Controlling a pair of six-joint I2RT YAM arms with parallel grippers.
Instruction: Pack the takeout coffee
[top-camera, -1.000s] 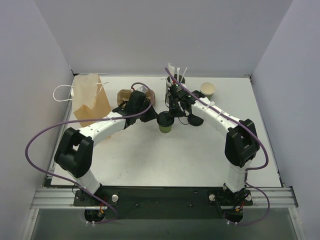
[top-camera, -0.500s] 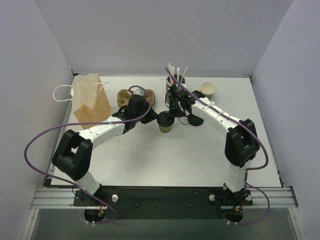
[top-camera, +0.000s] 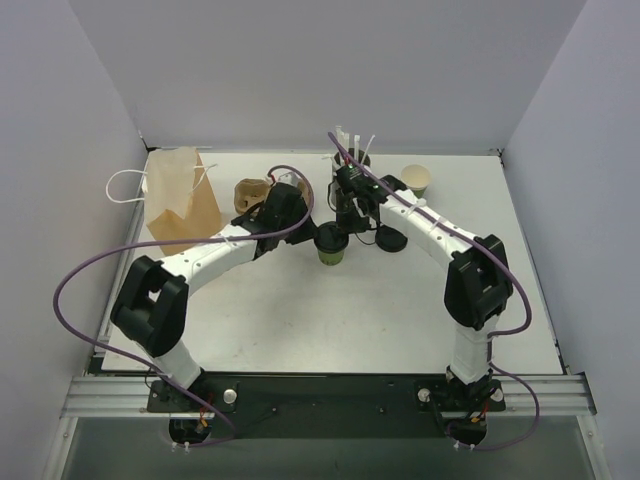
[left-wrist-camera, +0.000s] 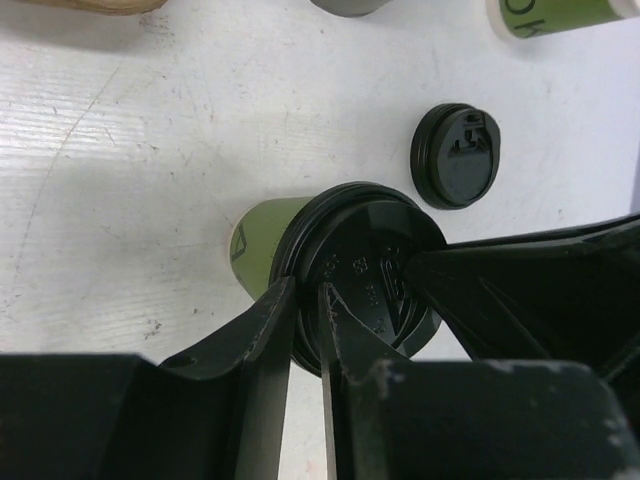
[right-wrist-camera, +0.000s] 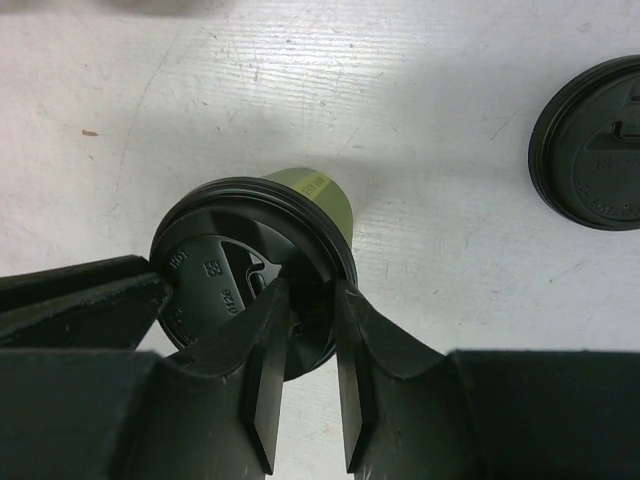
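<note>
The takeout coffee (top-camera: 331, 245), a small green cup with a black lid, stands upright at mid-table. In the left wrist view, my left gripper (left-wrist-camera: 308, 300) straddles the near rim of the lid (left-wrist-camera: 365, 260), one finger outside and one on top, shut on that rim. From the opposite side, my right gripper (right-wrist-camera: 312, 300) pinches the lid's rim in the right wrist view; the green cup wall (right-wrist-camera: 315, 190) shows beyond it. From above, the left gripper (top-camera: 314, 231) and right gripper (top-camera: 344, 227) meet over the cup.
A loose black lid (top-camera: 390, 240) lies just right of the cup. Behind it stand the grey straw holder (top-camera: 350, 166) and a lidless green cup (top-camera: 416, 179). A brown paper bag (top-camera: 182, 198) stands at the back left, with a brown cup carrier (top-camera: 250, 191) beside it.
The left wrist has shifted slightly right toward the cup. The cup has stayed put; the right arm has shifted slightly left.
</note>
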